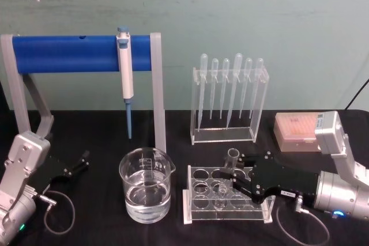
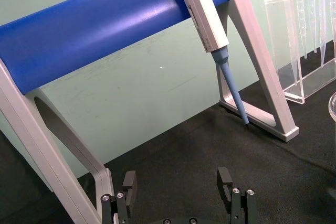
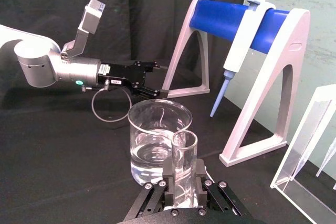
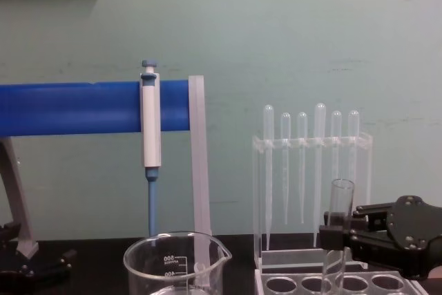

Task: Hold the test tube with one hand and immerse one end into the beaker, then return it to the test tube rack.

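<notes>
The right end effector [image 3: 184, 184] grips an upright test tube [image 3: 184, 167] between its black fingers [image 3: 200, 182], open rim up, just in front of a water-filled beaker [image 3: 159, 141] on the black bench [image 3: 58, 177]. Beyond the beaker, the left end effector [image 3: 157, 80] reaches in on its silver wrist. A blue-and-white pipettor [image 3: 239, 51] hangs from a blue-barred stand [image 3: 273, 103], beside a clear rack [image 3: 310, 156].

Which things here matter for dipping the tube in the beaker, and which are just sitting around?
In the job:
test tube, gripped by right gripper above the rack
beaker

Just lying about:
pipettor on blue stand
pipettes
tip box
left gripper, open, idle
</notes>
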